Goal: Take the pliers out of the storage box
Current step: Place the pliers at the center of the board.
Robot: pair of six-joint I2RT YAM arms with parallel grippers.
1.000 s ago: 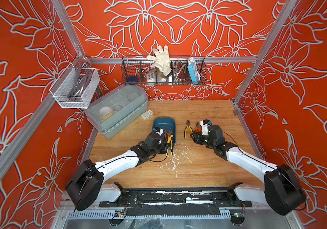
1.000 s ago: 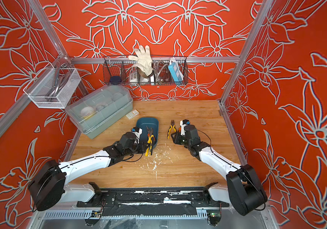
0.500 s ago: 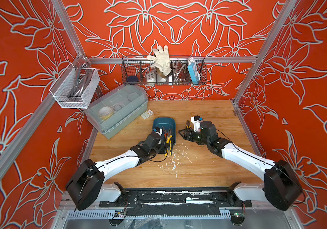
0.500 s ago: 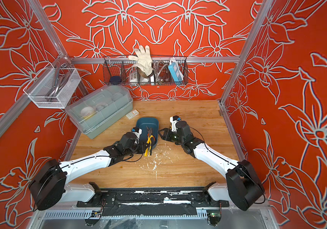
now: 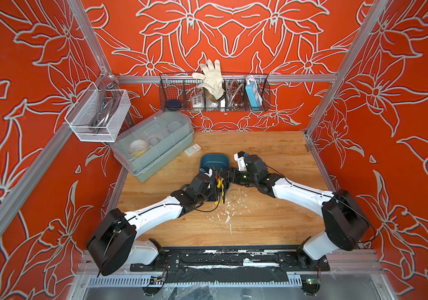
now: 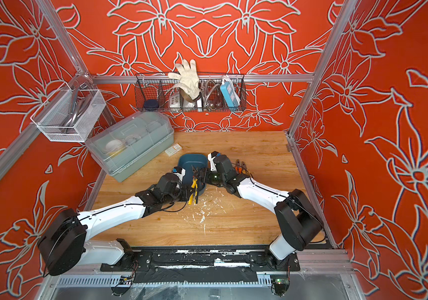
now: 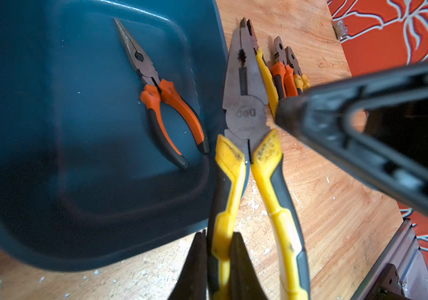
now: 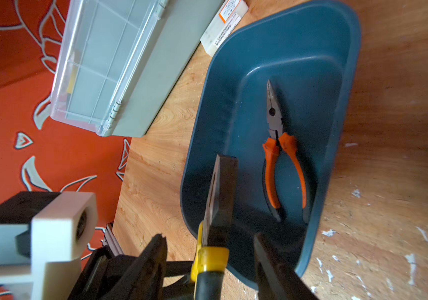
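Left wrist view: my left pincer [image 7: 219, 241] clamps one handle of the yellow pliers [image 7: 244, 109]; my right pincer [image 8: 207, 236], jaws apart, straddles their head, the storage box [image 8: 285, 39] just beyond it.

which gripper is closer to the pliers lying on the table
Right. The right gripper is open and nearer to the table pliers; the left gripper is farther off, clamped on the yellow pliers' handle.
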